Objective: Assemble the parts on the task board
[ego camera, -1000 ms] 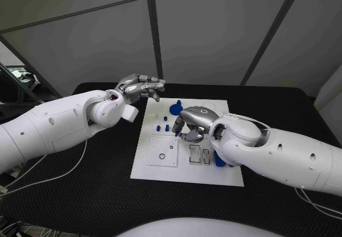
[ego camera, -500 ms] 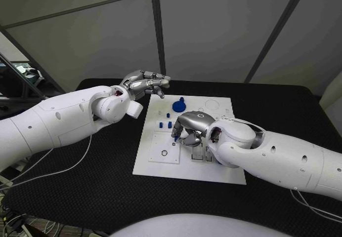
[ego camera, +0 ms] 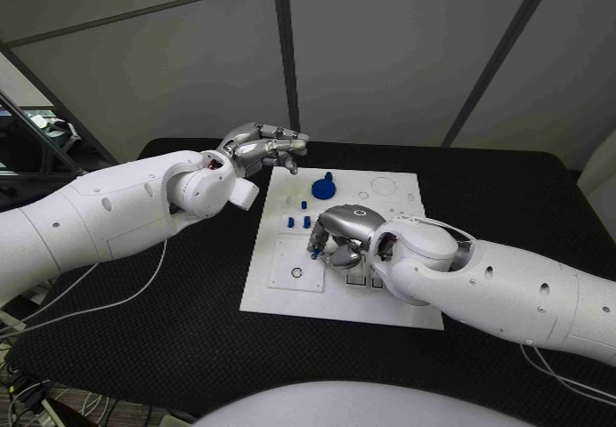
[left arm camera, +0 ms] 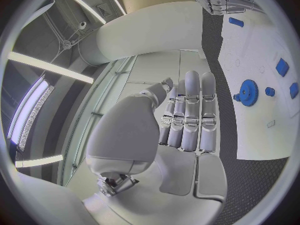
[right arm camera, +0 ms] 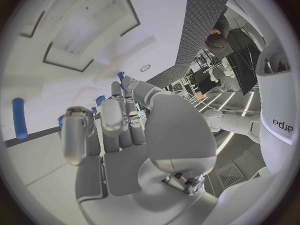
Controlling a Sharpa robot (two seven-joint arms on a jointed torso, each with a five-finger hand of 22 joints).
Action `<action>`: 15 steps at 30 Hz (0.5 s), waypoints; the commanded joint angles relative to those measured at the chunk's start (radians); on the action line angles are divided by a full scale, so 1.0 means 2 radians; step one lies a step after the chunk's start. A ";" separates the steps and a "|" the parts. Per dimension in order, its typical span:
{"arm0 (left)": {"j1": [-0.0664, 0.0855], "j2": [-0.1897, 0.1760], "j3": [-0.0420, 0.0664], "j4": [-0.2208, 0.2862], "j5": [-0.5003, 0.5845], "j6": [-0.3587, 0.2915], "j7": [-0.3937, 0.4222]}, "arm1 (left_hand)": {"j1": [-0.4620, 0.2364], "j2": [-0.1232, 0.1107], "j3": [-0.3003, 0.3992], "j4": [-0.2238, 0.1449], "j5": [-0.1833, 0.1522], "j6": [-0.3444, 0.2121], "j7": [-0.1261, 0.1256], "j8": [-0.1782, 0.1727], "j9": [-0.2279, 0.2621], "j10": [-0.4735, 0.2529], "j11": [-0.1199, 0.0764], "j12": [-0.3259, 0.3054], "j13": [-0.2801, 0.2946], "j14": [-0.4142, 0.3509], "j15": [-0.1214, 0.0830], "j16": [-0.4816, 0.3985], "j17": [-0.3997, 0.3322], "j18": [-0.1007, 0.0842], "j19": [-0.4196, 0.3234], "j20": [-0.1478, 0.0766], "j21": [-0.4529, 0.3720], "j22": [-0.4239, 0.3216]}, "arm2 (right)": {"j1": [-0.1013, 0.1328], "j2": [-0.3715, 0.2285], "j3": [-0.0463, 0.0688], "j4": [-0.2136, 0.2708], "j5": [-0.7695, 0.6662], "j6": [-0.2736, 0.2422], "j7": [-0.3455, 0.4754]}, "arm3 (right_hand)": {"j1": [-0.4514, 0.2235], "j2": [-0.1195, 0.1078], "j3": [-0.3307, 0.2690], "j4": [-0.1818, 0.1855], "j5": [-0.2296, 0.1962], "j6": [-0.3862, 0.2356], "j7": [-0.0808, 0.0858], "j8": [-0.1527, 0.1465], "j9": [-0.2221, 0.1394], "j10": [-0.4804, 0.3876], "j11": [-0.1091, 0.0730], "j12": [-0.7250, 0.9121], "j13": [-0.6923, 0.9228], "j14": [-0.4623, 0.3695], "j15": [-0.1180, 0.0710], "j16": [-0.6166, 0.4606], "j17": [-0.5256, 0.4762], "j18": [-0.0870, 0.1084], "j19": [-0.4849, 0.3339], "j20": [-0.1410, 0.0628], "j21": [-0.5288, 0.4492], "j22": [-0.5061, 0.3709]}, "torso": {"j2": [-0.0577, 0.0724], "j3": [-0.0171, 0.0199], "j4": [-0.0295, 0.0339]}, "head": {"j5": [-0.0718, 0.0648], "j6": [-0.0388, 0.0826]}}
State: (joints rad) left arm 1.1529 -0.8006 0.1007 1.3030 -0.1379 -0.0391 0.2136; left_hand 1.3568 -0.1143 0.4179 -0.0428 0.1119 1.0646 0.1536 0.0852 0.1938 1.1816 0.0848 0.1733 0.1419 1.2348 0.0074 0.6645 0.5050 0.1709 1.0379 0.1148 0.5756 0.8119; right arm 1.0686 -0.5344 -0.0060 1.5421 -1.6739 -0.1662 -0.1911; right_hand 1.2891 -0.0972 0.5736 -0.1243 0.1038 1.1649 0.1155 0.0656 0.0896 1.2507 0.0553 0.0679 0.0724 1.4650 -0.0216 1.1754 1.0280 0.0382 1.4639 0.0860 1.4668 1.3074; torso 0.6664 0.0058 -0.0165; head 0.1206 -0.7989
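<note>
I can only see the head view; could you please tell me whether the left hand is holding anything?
Observer: No. In the left wrist view the left hand has an empty palm and its fingers are stretched out.
Operator: Thanks. Is anything hidden under the right arm?
Observer: Yes, a blue rod lies flat on the task board.
Operator: Does the right hand hold a part?
Observer: Yes, a small blue one. Small blue parts show just past the right hand's curled fingers.

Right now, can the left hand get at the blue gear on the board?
Probably yes. The left hand hovers just off the task board's far corner, the blue gear lies close by, and nothing stands between them.
</note>
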 commanded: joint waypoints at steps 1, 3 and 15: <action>0.001 0.000 0.000 0.000 0.003 0.006 0.001 | -0.002 0.002 -0.001 -0.002 0.002 -0.002 0.000 -0.003 0.001 -0.001 0.001 0.000 0.001 0.002 0.001 -0.003 -0.001 0.005 0.003 0.000 -0.003 0.000 | -0.001 0.001 0.000 -0.001 0.000 0.002 0.004 | -0.005 0.000 0.000 0.002 -0.002 0.002 0.002 0.001 0.001 -0.001 0.002 -0.003 -0.001 0.010 -0.003 0.000 0.000 -0.002 0.018 -0.003 0.001 0.068 | 0.000 -0.0001 -0.0003 | 0.000 0.000; 0.001 0.000 0.000 0.000 0.003 0.006 0.001 | -0.002 0.002 -0.001 -0.002 0.002 -0.002 0.000 -0.003 0.001 -0.001 0.001 0.000 0.001 0.002 0.001 -0.003 -0.001 0.005 0.003 0.000 -0.003 0.000 | -0.001 0.001 0.000 -0.002 0.000 0.001 0.004 | -0.005 0.000 0.000 0.002 -0.002 0.002 0.002 0.001 0.001 -0.001 0.002 -0.003 -0.001 0.010 -0.003 0.000 0.000 -0.002 0.018 -0.003 0.001 0.068 | 0.000 -0.0001 -0.0003 | 0.000 0.000; 0.001 0.000 0.000 -0.001 0.003 0.008 0.000 | -0.002 0.002 -0.002 -0.002 0.002 -0.003 0.001 -0.003 0.001 -0.002 0.001 0.000 0.001 0.002 0.001 -0.004 -0.001 0.005 0.003 0.000 -0.003 -0.001 | -0.002 0.004 0.000 -0.004 -0.005 -0.012 0.004 | -0.006 0.000 0.001 0.002 -0.002 0.001 0.002 0.000 0.000 -0.001 0.002 -0.003 -0.001 0.010 -0.003 -0.001 -0.001 -0.002 0.018 -0.002 0.002 0.070 | 0.000 0.0000 0.0000 | 0.002 0.000</action>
State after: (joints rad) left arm 1.1529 -0.8011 0.1007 1.3015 -0.1376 -0.0370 0.2115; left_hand 1.3568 -0.1143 0.4179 -0.0428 0.1119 1.0647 0.1536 0.0852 0.1947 1.1816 0.0848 0.1733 0.1418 1.2348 0.0074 0.6585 0.5040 0.1709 1.0379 0.1147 0.5756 0.8119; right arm 1.0657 -0.5264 -0.0061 1.5341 -1.6754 -0.1743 -0.1880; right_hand 1.2892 -0.0972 0.5735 -0.1243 0.1038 1.1635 0.1141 0.0634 0.0898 1.2507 0.0553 0.0680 0.0726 1.4650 -0.0216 1.1754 1.0262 0.0382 1.4639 0.0860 1.4668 1.3073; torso 0.6662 0.0056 -0.0170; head 0.1241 -0.7976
